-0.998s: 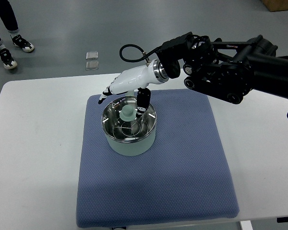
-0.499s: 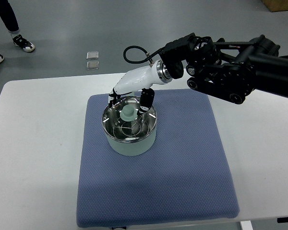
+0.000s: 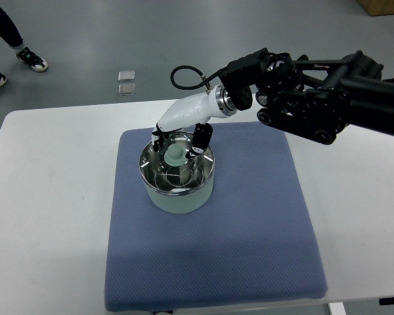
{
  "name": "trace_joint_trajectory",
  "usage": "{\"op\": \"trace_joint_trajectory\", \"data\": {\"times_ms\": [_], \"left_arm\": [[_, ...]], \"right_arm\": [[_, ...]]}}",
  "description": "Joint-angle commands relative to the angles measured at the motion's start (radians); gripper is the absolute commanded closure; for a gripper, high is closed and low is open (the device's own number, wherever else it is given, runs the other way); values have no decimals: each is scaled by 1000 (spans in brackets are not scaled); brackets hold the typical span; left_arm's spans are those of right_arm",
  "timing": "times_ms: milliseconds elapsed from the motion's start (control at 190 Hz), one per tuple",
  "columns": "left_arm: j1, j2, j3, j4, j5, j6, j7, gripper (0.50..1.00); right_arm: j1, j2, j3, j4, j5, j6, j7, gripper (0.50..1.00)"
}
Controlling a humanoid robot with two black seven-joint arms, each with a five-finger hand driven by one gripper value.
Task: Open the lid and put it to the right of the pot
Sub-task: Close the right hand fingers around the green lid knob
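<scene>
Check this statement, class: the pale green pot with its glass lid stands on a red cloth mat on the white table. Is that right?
Not quite. The top view shows the pale green pot and its glass lid on a blue cloth mat, not red, on the white table.

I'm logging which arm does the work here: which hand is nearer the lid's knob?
Right. The right hand hangs just above the pot, its fingers either side of the lid's knob. The left hand is out of view.
</scene>
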Motion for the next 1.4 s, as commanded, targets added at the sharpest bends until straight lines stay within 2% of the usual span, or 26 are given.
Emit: {"op": "trace_joint_trajectory", "data": {"times_ms": [0, 95, 105, 215, 394, 483, 599, 773, 799, 1393], "left_arm": [[0, 0, 0, 0, 0, 0, 0, 500], [0, 0, 0, 0, 0, 0, 0, 500], [0, 0, 0, 0, 0, 0, 0, 500], [0, 0, 0, 0, -2, 0, 0, 500], [0, 0, 0, 0, -2, 0, 0, 500], [0, 0, 0, 0, -2, 0, 0, 500], [0, 0, 0, 2, -2, 0, 0, 500], [-2, 0, 0, 3, -2, 0, 0, 500], [0, 0, 0, 3, -2, 0, 0, 500], [0, 0, 0, 2, -2, 0, 0, 500]], "right_arm": [[0, 0, 2, 0, 1, 0, 0, 773], [1, 0, 2, 0, 1, 0, 2, 777], [1, 1, 2, 0, 0, 0, 2, 807], [0, 3, 2, 0, 1, 2, 2, 842], [-2, 4, 2, 0, 0, 2, 2, 852], [-2, 4, 2, 0, 1, 2, 2, 881], [-3, 3, 2, 0, 1, 0, 2, 891], [-14, 1, 2, 0, 0, 0, 2, 969], [-16, 1, 2, 0, 1, 0, 2, 1000], [-3, -36, 21, 2, 20, 15, 6, 1000]]}}
